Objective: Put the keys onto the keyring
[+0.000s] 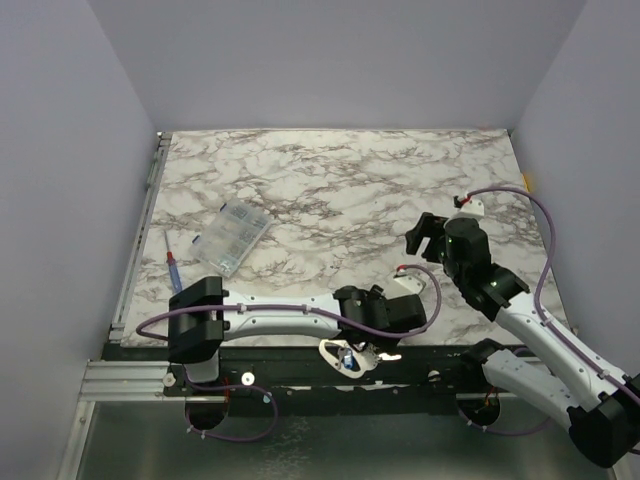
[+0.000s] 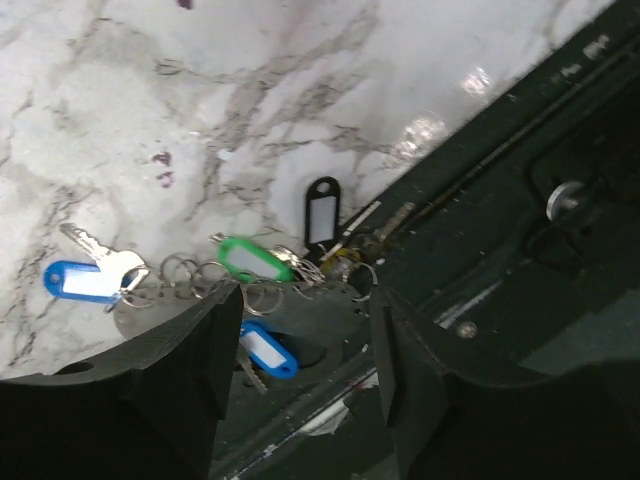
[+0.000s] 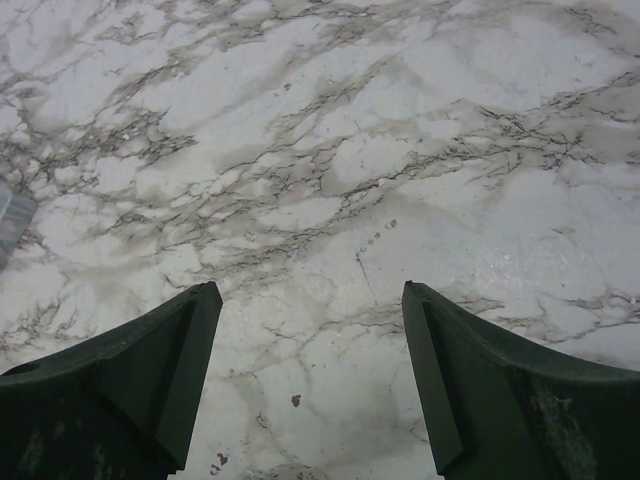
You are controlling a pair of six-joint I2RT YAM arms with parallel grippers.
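Left fingers (image 2: 190, 360): we see them apart, with nothing clamped between the pads of the left gripper (image 2: 305, 300).
In the gap: a blue-tagged key (image 2: 268, 350) lies close against one finger.
Just past the fingertips: a green tag (image 2: 250, 258) and a chain of small rings (image 2: 190, 272). A black tag (image 2: 321, 210) lies a little farther out, at the marble's dark edge.
To one side: a second blue-tagged key (image 2: 85, 280) with a silver blade.
Keyring (image 1: 327, 349): a pale oval loop beneath this gripper, at the near table edge. We cannot tell whether any key is threaded on it.
Right fingers (image 3: 150, 370): spread wide and empty on the right gripper (image 3: 310, 295), over bare marble table (image 3: 330, 150) and well apart from the keys.
Farther out: a clear box (image 1: 232, 238) and a screwdriver (image 1: 172, 262).
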